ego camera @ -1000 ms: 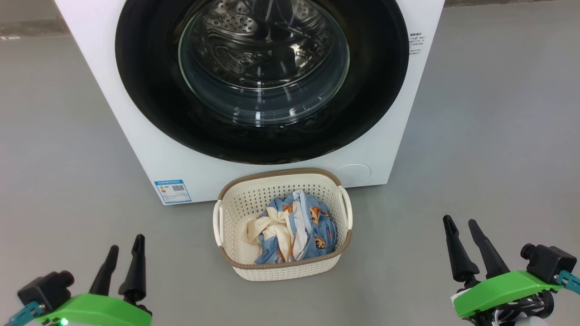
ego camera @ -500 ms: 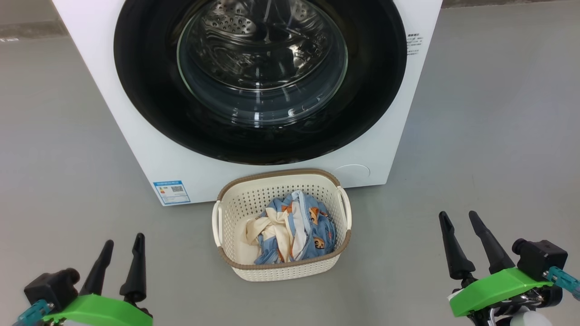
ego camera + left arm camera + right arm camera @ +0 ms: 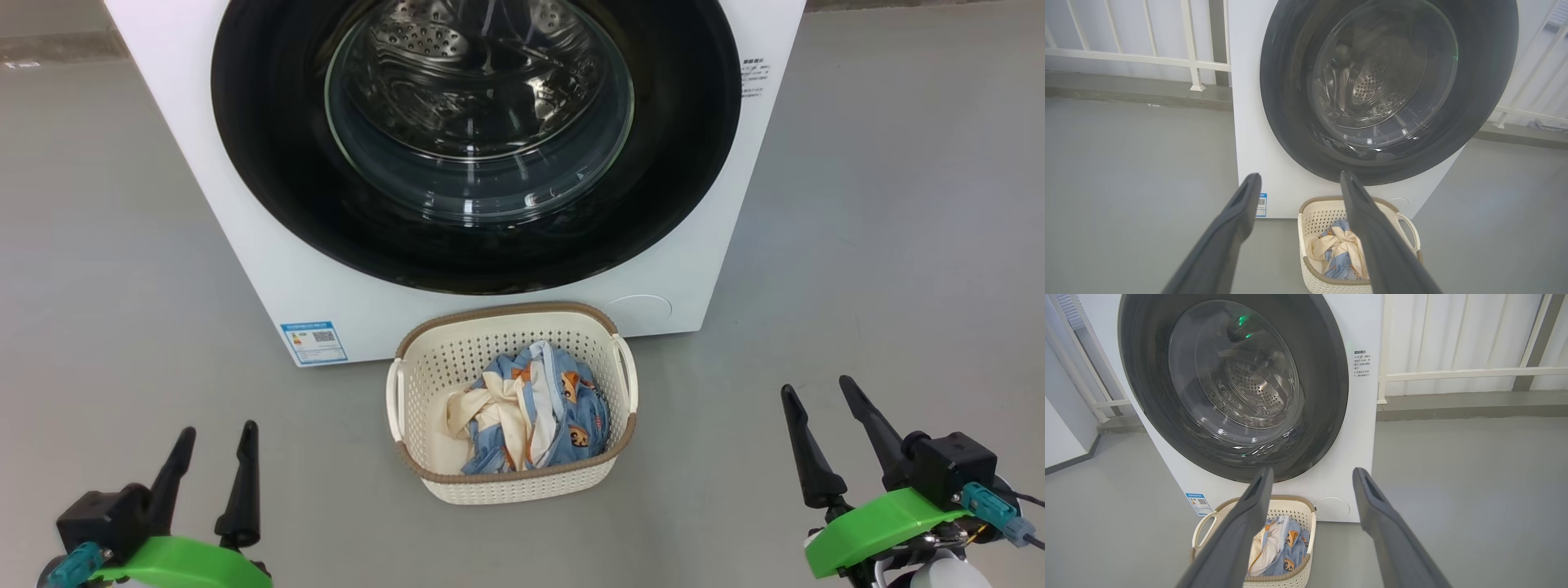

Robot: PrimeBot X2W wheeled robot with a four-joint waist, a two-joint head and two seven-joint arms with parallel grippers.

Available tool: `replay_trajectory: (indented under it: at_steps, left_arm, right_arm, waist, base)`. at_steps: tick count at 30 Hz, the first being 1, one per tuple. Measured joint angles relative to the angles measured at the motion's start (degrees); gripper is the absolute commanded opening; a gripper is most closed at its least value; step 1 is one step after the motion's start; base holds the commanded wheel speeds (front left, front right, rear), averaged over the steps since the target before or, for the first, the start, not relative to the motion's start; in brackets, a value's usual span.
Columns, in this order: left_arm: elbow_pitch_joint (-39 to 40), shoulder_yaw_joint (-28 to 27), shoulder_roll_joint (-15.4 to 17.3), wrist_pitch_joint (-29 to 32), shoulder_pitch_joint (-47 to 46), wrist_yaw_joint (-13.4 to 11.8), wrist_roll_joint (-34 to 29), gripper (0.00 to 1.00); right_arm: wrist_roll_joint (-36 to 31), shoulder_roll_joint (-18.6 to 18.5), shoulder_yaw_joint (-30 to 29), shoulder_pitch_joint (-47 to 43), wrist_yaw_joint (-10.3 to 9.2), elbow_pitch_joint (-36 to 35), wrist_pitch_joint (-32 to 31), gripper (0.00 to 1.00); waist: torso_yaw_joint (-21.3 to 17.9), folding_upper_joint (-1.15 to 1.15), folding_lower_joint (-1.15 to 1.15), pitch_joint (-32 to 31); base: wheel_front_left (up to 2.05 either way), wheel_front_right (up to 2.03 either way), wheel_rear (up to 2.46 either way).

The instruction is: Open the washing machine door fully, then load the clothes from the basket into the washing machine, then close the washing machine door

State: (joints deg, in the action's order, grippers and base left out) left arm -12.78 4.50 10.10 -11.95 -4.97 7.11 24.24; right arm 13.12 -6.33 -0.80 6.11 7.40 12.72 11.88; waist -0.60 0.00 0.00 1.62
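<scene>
The white washing machine [image 3: 269, 269] stands straight ahead, its round black door [image 3: 269, 163] shut flat against the front, steel drum visible through the glass. On the floor right before it sits the cream basket [image 3: 424, 384] holding light-blue printed and cream clothes [image 3: 531, 416]. My left gripper [image 3: 219, 431] is open at the lower left, well left of the basket. At the lower right my right gripper [image 3: 818, 385] is open too, empty. From the wrists: left gripper [image 3: 1300, 175], door [image 3: 1282, 102], basket [image 3: 1310, 216]; right gripper [image 3: 1312, 470], door [image 3: 1327, 375], basket [image 3: 1294, 575], clothes [image 3: 1282, 547].
Grey floor spreads on both sides of the machine. A white railing [image 3: 1188, 61] on a low curb runs behind it, and more railing [image 3: 1453, 371] stands to the right. A blue label sticker [image 3: 314, 343] is on the machine's lower left.
The right gripper has drifted slightly left and up in the view; the left gripper has stayed at about the same height. The picture has shifted slightly with the camera. Door and basket unchanged.
</scene>
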Motion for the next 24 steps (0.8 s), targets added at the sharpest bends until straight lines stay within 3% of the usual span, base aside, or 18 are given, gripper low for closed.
replay_trajectory:
  at_steps: [14,24]
  left_arm:
    - [-2.2,-4.0,-0.5,-2.5,-0.4,0.3,-11.7,1.00]
    - [-3.2,-6.0,-2.1,-2.7,-1.0,0.3,-13.5,1.00]
  right_arm:
    - [-13.6,1.6,-5.8,1.3,0.00,1.0,2.4,1.00]
    - [-14.6,3.0,-8.5,1.4,0.00,1.1,2.4,1.00]
  waist:
    - [0.0,0.00,0.00,0.2]
    - [0.1,0.00,0.00,0.1]
  base:
    - [0.00,0.00,0.00]
    - [0.00,0.00,0.00]
